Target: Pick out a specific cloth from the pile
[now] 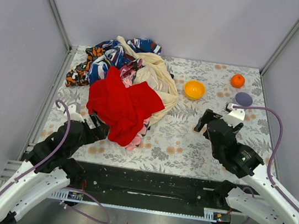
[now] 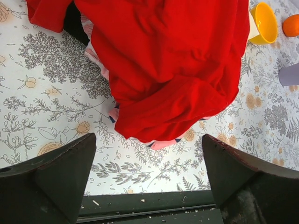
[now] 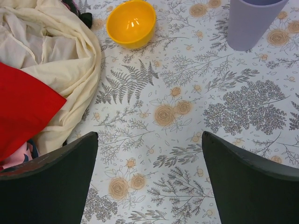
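Observation:
The pile (image 1: 123, 66) of mixed fabrics lies at the back left of the table. A bright red cloth (image 1: 123, 104) covers its near side, with cream fabric (image 1: 158, 79) to its right. The black cloth is mostly hidden. Only a dark strip (image 2: 74, 21) shows under the red cloth (image 2: 173, 65) in the left wrist view, and I cannot tell that it is the black cloth. My left gripper (image 1: 100, 127) is open and empty, just short of the red cloth's near edge (image 2: 148, 154). My right gripper (image 1: 206, 121) is open and empty over bare table (image 3: 149, 140), right of the pile.
An orange bowl (image 1: 194, 89) stands right of the pile and also shows in the right wrist view (image 3: 131, 23). A purple cup (image 1: 244, 98) and an orange ball (image 1: 237, 80) stand at the back right. Grey walls enclose the floral tablecloth (image 1: 189, 145).

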Available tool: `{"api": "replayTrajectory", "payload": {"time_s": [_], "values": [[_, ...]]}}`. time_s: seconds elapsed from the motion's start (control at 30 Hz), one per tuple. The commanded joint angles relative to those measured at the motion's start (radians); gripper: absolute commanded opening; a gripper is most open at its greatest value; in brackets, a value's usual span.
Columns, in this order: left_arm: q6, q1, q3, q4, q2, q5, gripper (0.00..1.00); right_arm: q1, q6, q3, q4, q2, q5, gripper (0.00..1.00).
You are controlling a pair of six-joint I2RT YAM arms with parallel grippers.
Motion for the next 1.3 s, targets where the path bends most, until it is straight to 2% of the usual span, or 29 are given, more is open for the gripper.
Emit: {"api": "replayTrajectory", "payload": {"time_s": [0.0, 0.23, 0.43, 0.67, 0.97, 1.1, 1.27], "values": [[-0.004, -0.002, 0.003, 0.044, -0.02, -0.006, 0.99, -0.002, 0.023, 0.006, 0.04, -0.031, 0.0, 0.99], [0.008, -0.002, 0.024, 0.055, 0.034, 0.013, 0.99, -0.002, -0.074, -0.076, 0.167, -0.086, -0.075, 0.99], [0.052, -0.002, 0.066, 0.161, 0.144, 0.12, 0.99, -0.002, -0.149, -0.148, 0.262, -0.111, -0.149, 1.0], [0.144, -0.032, 0.196, 0.31, 0.434, 0.264, 0.99, -0.002, -0.192, -0.183, 0.336, -0.091, -0.17, 1.0], [0.276, -0.199, 0.443, 0.302, 0.851, 0.116, 0.99, -0.002, -0.244, -0.168, 0.382, 0.0, -0.319, 0.99], [0.312, -0.222, 0.547, 0.258, 1.029, 0.042, 0.99, -0.002, -0.247, -0.16, 0.356, 0.007, -0.319, 0.99], [0.303, -0.227, 0.707, 0.127, 1.253, -0.125, 0.99, -0.002, -0.241, -0.18, 0.345, -0.039, -0.328, 0.99]]}}
